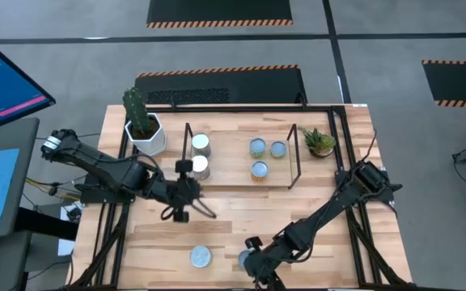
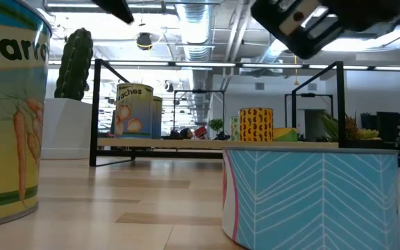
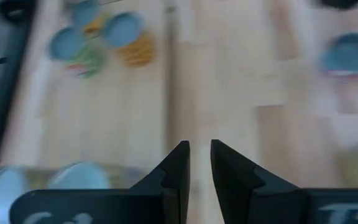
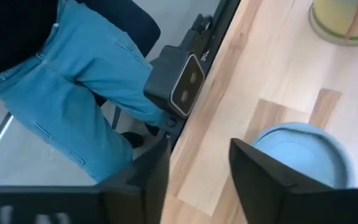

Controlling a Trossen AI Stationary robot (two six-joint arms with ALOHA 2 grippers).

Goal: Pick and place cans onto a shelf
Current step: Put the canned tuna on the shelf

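Observation:
The black rod shelf [image 1: 293,153] stands at the table's far middle. On it stand two silvery-topped cans [image 1: 201,154] at its left end and three teal-topped cans [image 1: 264,155] toward its right; they also show in the low view [image 2: 136,110]. A silvery-topped carrot can [image 1: 201,257] [image 2: 5,111] and a teal can [image 1: 243,259] [image 2: 311,194] [image 4: 303,152] stand on the wood at the near edge. My left gripper [image 1: 203,208] [image 3: 199,165] is near the table's middle, all but shut and empty. My right gripper [image 1: 255,263] [image 4: 197,168] is open above the near edge, beside and above the teal can.
A white faceted pot with a cactus [image 1: 146,133] stands left of the shelf, and a small spiky plant [image 1: 319,143] right of it. A black camera [image 4: 182,78] sits on the near table edge. A person in blue jeans [image 4: 73,93] sits just beyond that edge.

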